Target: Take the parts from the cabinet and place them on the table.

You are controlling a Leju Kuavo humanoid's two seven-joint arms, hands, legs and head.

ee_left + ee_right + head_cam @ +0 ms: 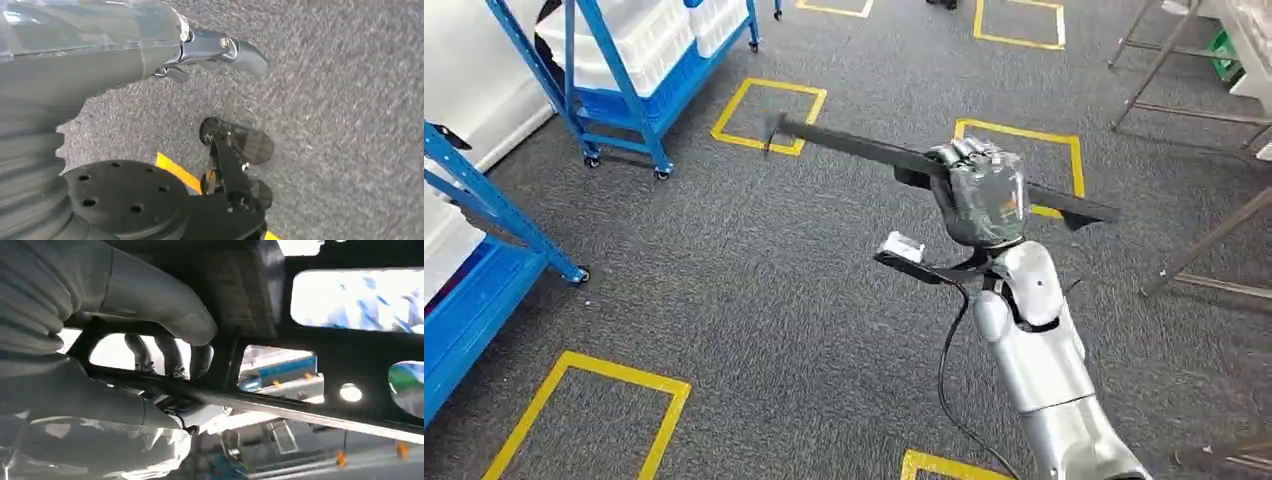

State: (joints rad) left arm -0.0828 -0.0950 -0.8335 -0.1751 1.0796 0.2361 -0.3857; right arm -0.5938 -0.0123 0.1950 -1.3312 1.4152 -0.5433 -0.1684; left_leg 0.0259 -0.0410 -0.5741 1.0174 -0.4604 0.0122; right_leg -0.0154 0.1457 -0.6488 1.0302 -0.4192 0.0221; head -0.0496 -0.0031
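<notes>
Head view showed the right hand (977, 190) wrapped around a long black bracket (854, 148), carried level above the carpet (724, 270). Left hand (220, 47) hung empty, fingers apart. Fetching looked done; placing on the table remained.

Head view looks down on carpet floor (754, 290); left wrist view shares it; right wrist view close-up.
</notes>
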